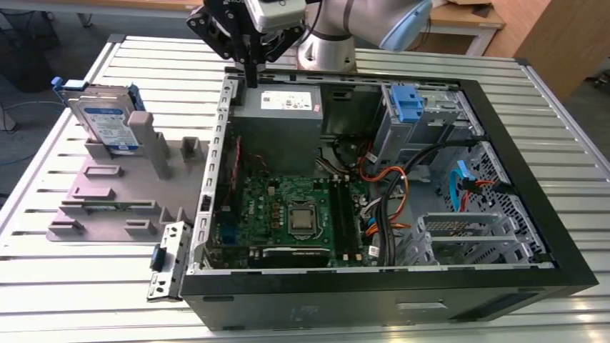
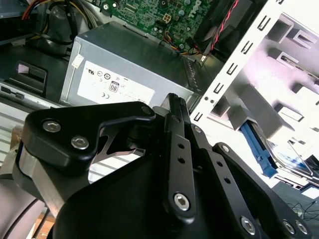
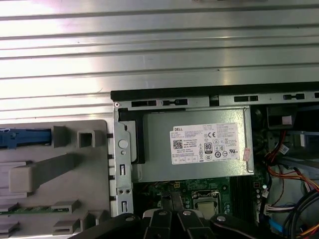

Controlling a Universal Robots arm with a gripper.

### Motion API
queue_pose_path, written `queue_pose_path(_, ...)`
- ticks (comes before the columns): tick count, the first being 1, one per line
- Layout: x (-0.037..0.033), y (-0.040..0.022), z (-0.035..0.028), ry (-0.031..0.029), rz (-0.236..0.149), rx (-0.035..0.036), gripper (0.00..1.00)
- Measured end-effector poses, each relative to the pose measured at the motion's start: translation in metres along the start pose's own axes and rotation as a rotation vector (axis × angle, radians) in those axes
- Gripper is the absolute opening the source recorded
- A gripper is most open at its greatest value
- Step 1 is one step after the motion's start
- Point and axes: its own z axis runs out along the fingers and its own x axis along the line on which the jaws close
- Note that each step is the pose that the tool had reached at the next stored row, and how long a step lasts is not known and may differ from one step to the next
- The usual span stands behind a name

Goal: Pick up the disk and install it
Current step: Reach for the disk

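The disk (image 1: 107,121) is a silver drive with a blue-and-white label and blue side rails. It stands upright in the grey slotted tray (image 1: 105,193) at the exterior view's left. One of the disk's blue rails (image 3: 25,138) appears in the first wrist view, and the disk (image 2: 286,157) in the second. My gripper (image 1: 251,75) hangs above the back edge of the open computer case (image 1: 533,179), over the grey power supply (image 1: 278,114) and well to the right of the disk. Its fingers (image 2: 175,107) are pressed together, shut on nothing. In the first wrist view the gripper (image 3: 172,216) sits over the motherboard edge.
Inside the case lie a green motherboard (image 1: 291,211), cable bundles (image 1: 401,186) and a drive bay with a blue latch (image 1: 405,103). A metal bracket (image 1: 167,261) lies beside the case's front left corner. Everything rests on a ribbed aluminium table (image 1: 96,286).
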Motion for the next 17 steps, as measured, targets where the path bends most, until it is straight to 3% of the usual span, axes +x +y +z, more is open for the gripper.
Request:
queue_pose_path(8,0.0028,-0.0003,0.0001,0.0001,0.0,0.0001,0.11)
queue_pose_path(17,0.0302,-0.002,0.0037,-0.0001,0.0,0.0,0.11)
